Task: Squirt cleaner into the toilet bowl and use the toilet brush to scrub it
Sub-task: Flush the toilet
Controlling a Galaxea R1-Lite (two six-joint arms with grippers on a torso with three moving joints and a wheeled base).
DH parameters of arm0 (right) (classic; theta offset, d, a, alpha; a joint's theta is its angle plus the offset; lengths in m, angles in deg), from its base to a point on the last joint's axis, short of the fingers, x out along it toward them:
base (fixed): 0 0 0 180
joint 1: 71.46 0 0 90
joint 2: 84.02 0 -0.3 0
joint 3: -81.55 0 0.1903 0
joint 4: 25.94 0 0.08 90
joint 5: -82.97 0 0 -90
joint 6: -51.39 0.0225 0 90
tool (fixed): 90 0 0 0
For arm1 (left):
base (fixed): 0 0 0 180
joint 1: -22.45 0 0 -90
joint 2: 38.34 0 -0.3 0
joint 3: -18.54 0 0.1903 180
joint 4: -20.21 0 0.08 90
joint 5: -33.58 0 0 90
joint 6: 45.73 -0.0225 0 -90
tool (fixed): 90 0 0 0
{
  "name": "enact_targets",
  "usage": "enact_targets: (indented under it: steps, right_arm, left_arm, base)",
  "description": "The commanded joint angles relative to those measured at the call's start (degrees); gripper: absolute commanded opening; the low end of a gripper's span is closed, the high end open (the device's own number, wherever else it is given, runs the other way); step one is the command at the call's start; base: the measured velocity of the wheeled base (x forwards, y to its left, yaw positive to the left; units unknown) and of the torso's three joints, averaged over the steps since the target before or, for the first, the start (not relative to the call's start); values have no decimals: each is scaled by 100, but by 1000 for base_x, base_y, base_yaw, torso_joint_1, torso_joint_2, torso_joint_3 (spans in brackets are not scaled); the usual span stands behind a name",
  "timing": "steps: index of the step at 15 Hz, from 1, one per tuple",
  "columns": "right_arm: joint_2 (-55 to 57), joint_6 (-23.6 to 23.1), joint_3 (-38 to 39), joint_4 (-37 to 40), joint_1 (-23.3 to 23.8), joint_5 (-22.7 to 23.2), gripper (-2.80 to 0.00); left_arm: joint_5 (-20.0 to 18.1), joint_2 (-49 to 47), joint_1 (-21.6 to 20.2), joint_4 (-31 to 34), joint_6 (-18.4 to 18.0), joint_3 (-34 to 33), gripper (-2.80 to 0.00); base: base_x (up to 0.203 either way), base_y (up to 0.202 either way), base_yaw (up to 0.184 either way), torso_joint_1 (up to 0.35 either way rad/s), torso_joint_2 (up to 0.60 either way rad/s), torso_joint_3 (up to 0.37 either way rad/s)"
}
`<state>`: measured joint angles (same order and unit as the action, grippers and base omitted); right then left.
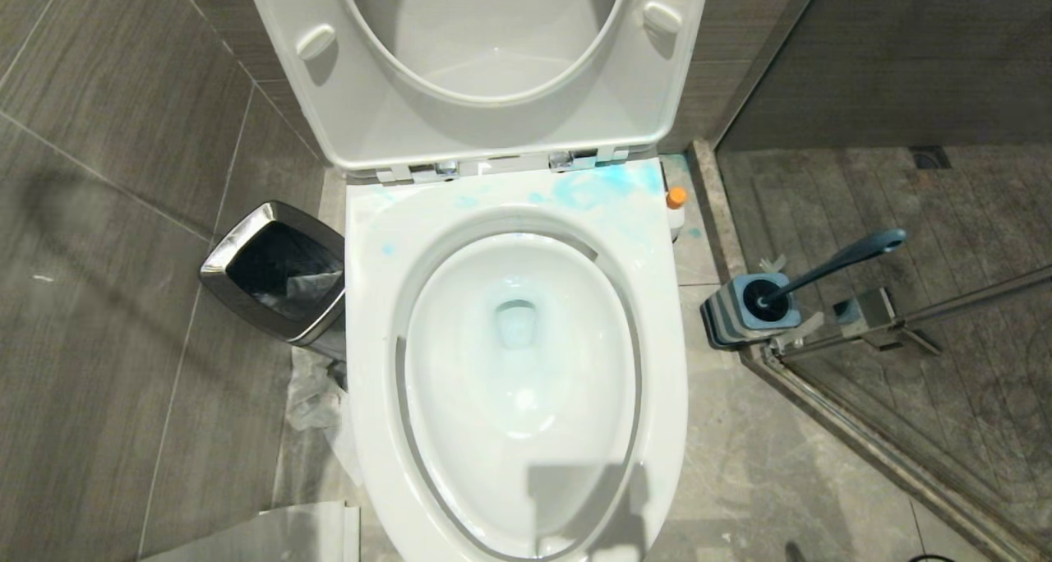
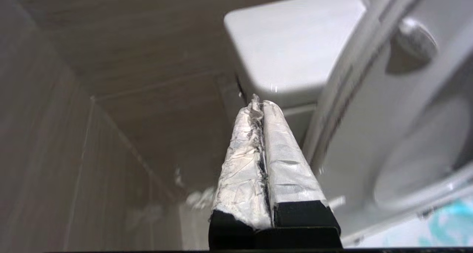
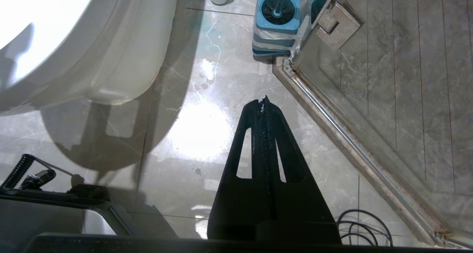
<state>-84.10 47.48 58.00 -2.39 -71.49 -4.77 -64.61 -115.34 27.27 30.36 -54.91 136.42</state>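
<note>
Floor-standing toilet brush [image 3: 276, 7] beyond right hand [image 3: 264, 99].

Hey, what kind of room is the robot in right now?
A bathroom, most likely a home or hotel one: an open toilet with blue cleaner smears, a toilet brush in its holder, and a glass shower door beside it.

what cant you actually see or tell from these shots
- Cleaner bottle: head view, only its orange cap and a sliver show past the toilet rim.
- Toilet brush bristles: head view, sunk in the holder.
- Bin contents: head view, too dark.
- Both arms: outside the head view.
</note>
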Motion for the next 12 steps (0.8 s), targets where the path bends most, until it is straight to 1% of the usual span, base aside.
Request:
enact_targets:
  steps: [1, 2, 4, 6, 8, 12]
  right_arm:
    - [7, -4, 1, -1, -5, 3, -280]
    - [7, -4, 1, -1, 1, 3, -280]
    - [7, -4, 1, -1, -1, 3, -280]
    - [7, -4, 1, -1, -5, 3, -280]
    - [7, -4, 1, -1, -5, 3, -280]
    - [7, -4, 1, -1, -4, 3, -280]
  left_arm:
    - [-7, -1068, 158, -461, 306, 561, -280]
    - [-4, -1203, 154, -616, 454, 590, -280]
    - [18, -1416, 108, -796, 585, 667, -280]
    - [29, -1615, -32, -826, 699, 896, -280]
    - [119, -1816, -141, -882, 832, 1150, -280]
    - [154, -2003, -149, -1175, 1124, 1365, -280]
  base:
    - [0, 0, 0, 0, 0, 0]
    - [0, 0, 0, 0, 0, 0]
    - [0, 0, 0, 0, 0, 0]
    - [0, 0, 0, 0, 0, 0]
    - [0, 0, 0, 0, 0, 0]
    - [0, 0, 0, 0, 0, 0]
